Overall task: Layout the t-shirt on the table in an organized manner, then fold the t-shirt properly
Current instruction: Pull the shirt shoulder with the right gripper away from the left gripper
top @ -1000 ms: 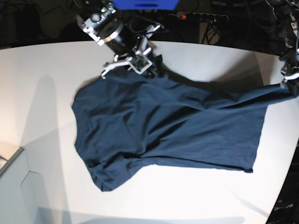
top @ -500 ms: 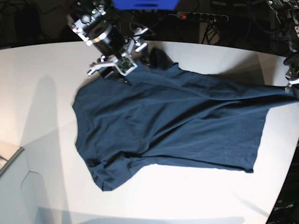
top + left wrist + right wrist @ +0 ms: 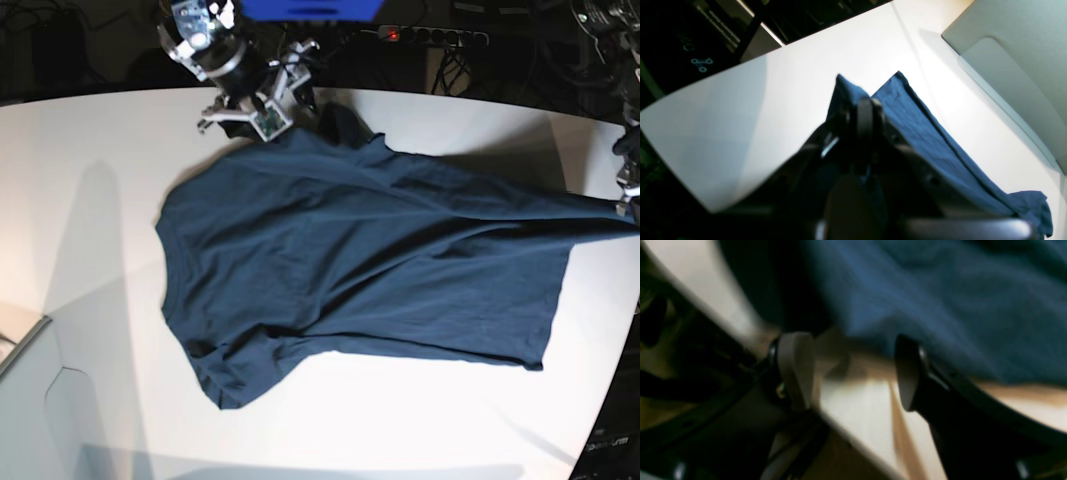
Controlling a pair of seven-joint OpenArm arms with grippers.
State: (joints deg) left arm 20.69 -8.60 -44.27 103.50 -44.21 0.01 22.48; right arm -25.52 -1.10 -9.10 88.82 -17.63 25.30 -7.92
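The plain dark navy blue cotton t-shirt (image 3: pixel 370 270) lay spread across the middle of the large smooth white table (image 3: pixel 100 200), mostly flat with some creases, one corner drawn out toward my left pincer (image 3: pixel 865 110) at the table's edge. That left pincer was clamped together on the stretched corner of cloth; through its wrist camera the fabric ran away from my fingertips in a taut, tent-like ridge down to the tabletop beyond. My right pincer (image 3: pixel 258 108) hung at the far edge of the table, just beyond the shirt's upper hem and beside a bunched sleeve. Its pads (image 3: pixel 796 368) stood well apart with nothing between them; through that wrist camera, which was blurred, the blue cloth (image 3: pixel 940 306) lay just past my fingertips and bare tabletop (image 3: pixel 853 406) showed in the gap. Whether the pads touched the shirt I could not tell. I saw no containers. A pale grey panel (image 3: pixel 1013 60) lay at the table's other side, well apart from my left pincer.
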